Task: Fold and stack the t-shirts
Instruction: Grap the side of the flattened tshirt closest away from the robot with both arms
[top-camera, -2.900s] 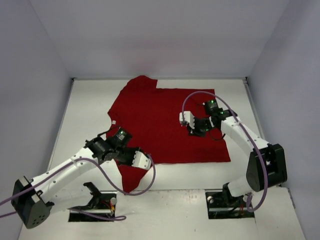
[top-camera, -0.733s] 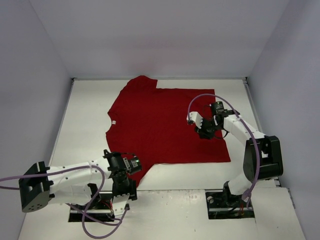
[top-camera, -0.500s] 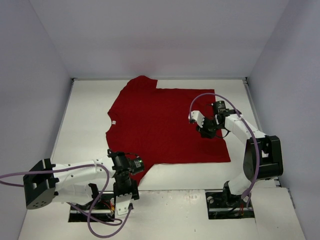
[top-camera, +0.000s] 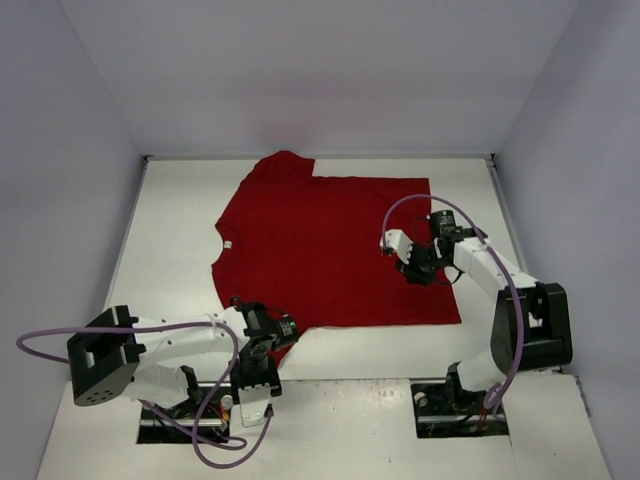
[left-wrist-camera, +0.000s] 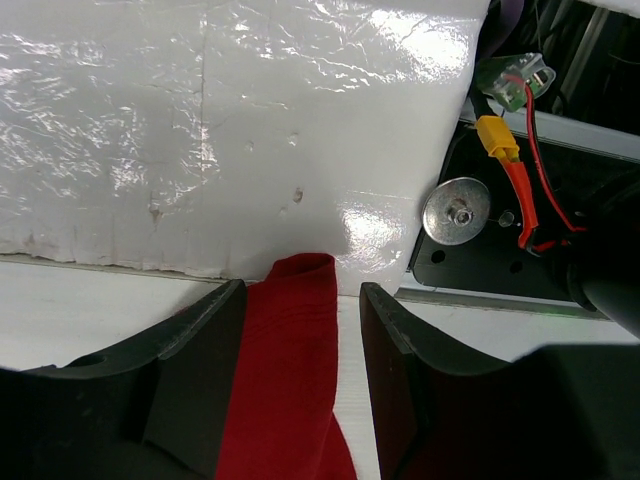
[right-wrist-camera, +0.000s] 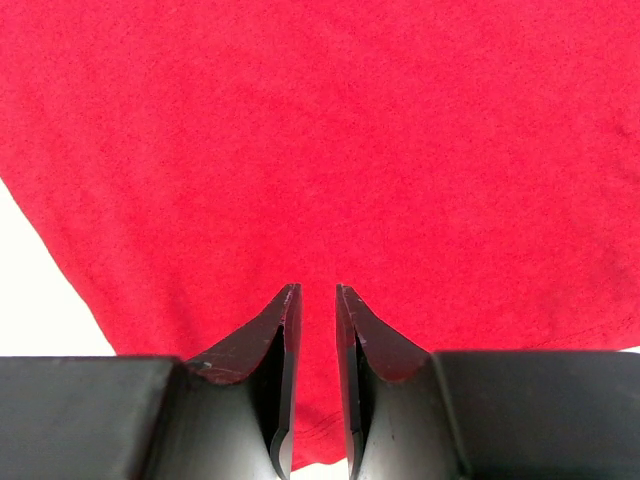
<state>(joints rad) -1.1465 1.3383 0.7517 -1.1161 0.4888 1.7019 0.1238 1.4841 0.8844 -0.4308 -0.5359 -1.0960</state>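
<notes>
The dark red t-shirt (top-camera: 320, 250) lies spread flat on the white table, neck tag to the left. Its near-left sleeve (top-camera: 284, 351) reaches toward the table's front edge. My left gripper (top-camera: 261, 364) is low at that sleeve. In the left wrist view the jaws (left-wrist-camera: 300, 300) stand open on either side of the sleeve's end (left-wrist-camera: 290, 390) without clamping it. My right gripper (top-camera: 419, 268) hovers over the shirt's right part, near the hem. In the right wrist view its jaws (right-wrist-camera: 316, 292) are closed to a narrow slit with nothing between them, over the red cloth (right-wrist-camera: 320, 130).
The left arm's base plate with a washer and red and yellow wiring (left-wrist-camera: 505, 165) lies just beyond the left gripper. Grey walls enclose the table on the left, back and right. The right arm's base (top-camera: 460, 400) sits at the near edge.
My left arm has drawn back toward the near edge and swung its gripper down over the sleeve's end. My right gripper has shifted slightly right over the shirt.
</notes>
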